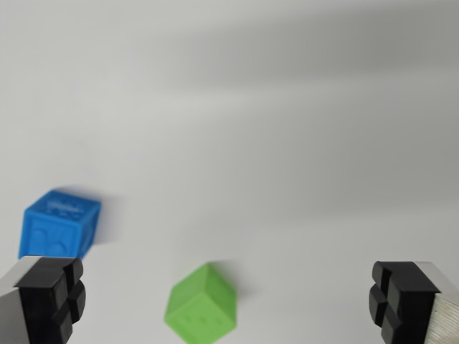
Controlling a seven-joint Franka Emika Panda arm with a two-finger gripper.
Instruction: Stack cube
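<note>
Overhead, gripper [228, 301] spread wide, holding nothing. Green cube [201, 304] on white table [272, 143] between fingers [50, 297]. Blue cube [60, 224] near wrist view's left, apart from green.

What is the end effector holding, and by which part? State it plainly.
Nothing. The end effector is open, its fingers wide apart. The green cube sits on the surface between them, untouched; the blue cube sits apart.

Left cube [59, 224]: at 10 o'clock from the nearer cube [201, 304], apart.
Both: on the table [287, 143].
</note>
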